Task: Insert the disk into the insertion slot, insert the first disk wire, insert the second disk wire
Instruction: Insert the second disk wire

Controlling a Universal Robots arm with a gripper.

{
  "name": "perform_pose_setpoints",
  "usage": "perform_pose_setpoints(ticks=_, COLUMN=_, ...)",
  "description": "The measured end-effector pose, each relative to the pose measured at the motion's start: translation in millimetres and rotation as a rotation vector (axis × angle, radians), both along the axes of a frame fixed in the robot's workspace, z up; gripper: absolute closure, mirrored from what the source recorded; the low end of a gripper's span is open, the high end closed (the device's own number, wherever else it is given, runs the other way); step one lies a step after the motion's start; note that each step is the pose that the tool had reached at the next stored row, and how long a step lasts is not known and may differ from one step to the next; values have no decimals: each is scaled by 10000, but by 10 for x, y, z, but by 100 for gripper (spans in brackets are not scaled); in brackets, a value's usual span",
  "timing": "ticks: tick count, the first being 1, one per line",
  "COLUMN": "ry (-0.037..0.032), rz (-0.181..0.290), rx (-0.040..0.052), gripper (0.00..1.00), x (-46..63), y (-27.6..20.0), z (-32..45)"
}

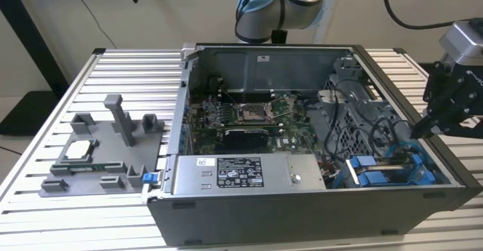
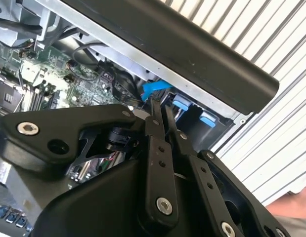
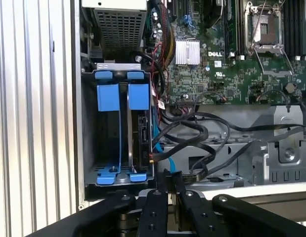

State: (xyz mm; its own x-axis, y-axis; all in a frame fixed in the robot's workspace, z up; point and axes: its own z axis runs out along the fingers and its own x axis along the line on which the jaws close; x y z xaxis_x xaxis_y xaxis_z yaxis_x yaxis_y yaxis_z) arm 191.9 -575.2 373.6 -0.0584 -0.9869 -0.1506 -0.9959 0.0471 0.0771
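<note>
Fingers of the gripper (image 1: 419, 132) were drawn close together, with a thin gap between them in both wrist views. The free end of a blue wire (image 3: 161, 157) came right up to their tips. Whether they actually pinched that wire could not be told, because the tips overlapped it.

In the exterior view the gripper hung over the right wall of the open computer case (image 1: 302, 220), toward the near end. The insertion slot (image 3: 106, 143) lay just inside that wall, in the case's near right corner. It sat below the fingertips and a little toward the exterior view's left.

The disk (image 3: 141, 131) seemed already seated there. It stood on edge in the bay, clipped in its blue frame (image 3: 138, 96), beside a second blue frame (image 3: 107, 97).

The disk's long axis ran from the grey power-supply box (image 1: 241, 174) toward the case's right wall, and the gripper (image 3: 167, 174) was off to the disk's side, near that wall. By my reading, the approach turned on that line: the fingertips sat beside the bay rather than off the end of it. The blue wire and a tangle of black cables (image 3: 192, 133) lay between them and the disk's flank.

In the second wrist view the gripper (image 2: 160, 107) pointed at the blue wire (image 2: 155, 89), close under the case's rim.
</note>
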Motion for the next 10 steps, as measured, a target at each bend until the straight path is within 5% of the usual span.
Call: perform_pose_setpoints(ticks=10, ry=-36, rz=0, rx=-21, gripper=100, x=-141, y=31, z=82)
